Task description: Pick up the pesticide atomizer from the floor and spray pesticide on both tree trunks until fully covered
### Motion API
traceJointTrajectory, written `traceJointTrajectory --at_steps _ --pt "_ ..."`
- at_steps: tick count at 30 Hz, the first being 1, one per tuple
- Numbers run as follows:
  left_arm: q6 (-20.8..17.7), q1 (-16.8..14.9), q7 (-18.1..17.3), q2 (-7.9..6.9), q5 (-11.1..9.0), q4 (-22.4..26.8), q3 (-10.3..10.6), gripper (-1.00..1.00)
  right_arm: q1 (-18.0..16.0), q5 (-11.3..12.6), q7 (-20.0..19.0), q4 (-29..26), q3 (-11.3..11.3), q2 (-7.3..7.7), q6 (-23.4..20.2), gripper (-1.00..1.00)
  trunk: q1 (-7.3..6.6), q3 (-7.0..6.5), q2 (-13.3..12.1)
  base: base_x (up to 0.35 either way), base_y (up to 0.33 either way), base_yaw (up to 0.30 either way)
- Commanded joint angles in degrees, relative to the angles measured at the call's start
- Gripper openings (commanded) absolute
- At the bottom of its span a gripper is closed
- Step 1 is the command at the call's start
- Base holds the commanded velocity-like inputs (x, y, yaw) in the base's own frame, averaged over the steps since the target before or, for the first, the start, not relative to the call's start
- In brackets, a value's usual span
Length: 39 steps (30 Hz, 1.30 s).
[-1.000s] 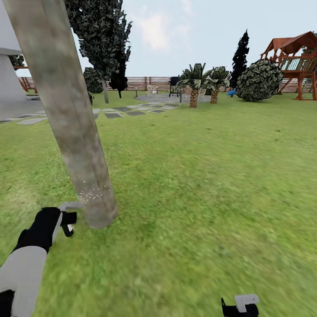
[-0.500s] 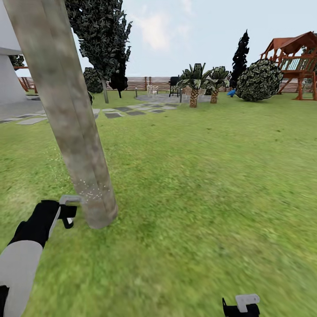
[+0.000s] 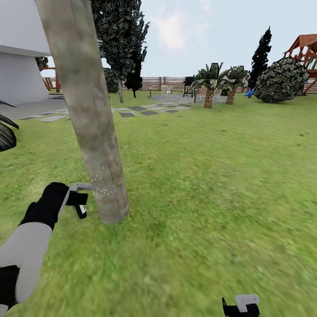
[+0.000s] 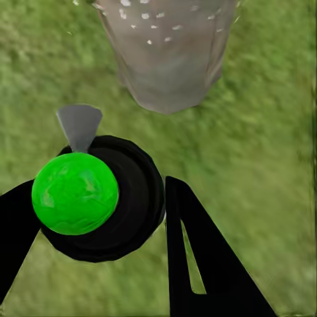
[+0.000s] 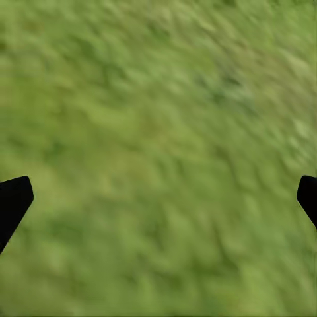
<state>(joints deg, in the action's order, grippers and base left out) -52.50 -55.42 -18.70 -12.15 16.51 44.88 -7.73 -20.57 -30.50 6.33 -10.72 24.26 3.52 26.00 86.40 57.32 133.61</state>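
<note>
A thick pale grey-brown tree trunk rises from the lawn just ahead on the left, its base dotted with white specks. My left gripper is low beside that base, shut on the pesticide atomizer. In the left wrist view the atomizer is a black round bottle with a bright green top and a grey nozzle aimed at the trunk, held in my left gripper. A second leafy tree stands farther back. My right gripper hangs open over grass.
A white house and dark plant leaves are at the left. Grey stepping stones lead to a paved patch with palms. A round bush, a wooden play structure and a slat fence line the back.
The camera has turned left, shifting the whole scene rightward. My left gripper with the atomizer has risen slightly beside the trunk base. The right gripper has not moved.
</note>
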Motion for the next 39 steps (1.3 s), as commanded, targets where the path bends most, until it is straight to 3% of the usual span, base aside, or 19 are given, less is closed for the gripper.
traceJointTrajectory --at_steps 1,5,11,14,23,39 --pt "0.04 -0.21 -0.14 0.13 0.41 0.02 1.07 -1.00 0.00 0.00 0.00 0.00 0.00 0.00 -0.01 1.00 0.00 0.00 0.00 0.046 -0.115 0.009" --pt "-0.05 -0.65 -0.20 0.71 0.13 0.03 2.16 -1.00 0.00 -0.08 0.00 0.05 0.02 0.08 0.02 1.00 0.00 0.00 0.00 0.095 -0.208 0.003" --pt "-0.06 -0.74 -0.20 -0.05 0.16 0.01 1.95 -1.00 0.00 -0.09 0.00 0.00 0.02 0.11 0.02 1.00 0.00 0.00 0.00 0.133 -0.248 0.000" --pt "0.04 -0.74 -0.12 0.62 0.11 0.03 1.85 -1.00 0.00 -0.09 0.00 0.03 0.00 0.01 0.02 1.00 0.00 0.00 0.00 0.003 -0.272 0.183" --pt "0.03 -0.17 -0.05 0.61 0.10 2.80 1.71 -1.00 0.00 -0.16 0.00 0.09 0.00 -0.09 0.02 1.00 0.00 0.00 0.00 0.064 -0.272 0.261" --pt "0.10 0.22 0.06 0.71 0.02 2.76 1.58 -1.00 0.00 -0.18 -0.09 0.09 0.00 0.00 -0.07 1.00 0.00 0.00 0.00 0.002 -0.273 0.010"
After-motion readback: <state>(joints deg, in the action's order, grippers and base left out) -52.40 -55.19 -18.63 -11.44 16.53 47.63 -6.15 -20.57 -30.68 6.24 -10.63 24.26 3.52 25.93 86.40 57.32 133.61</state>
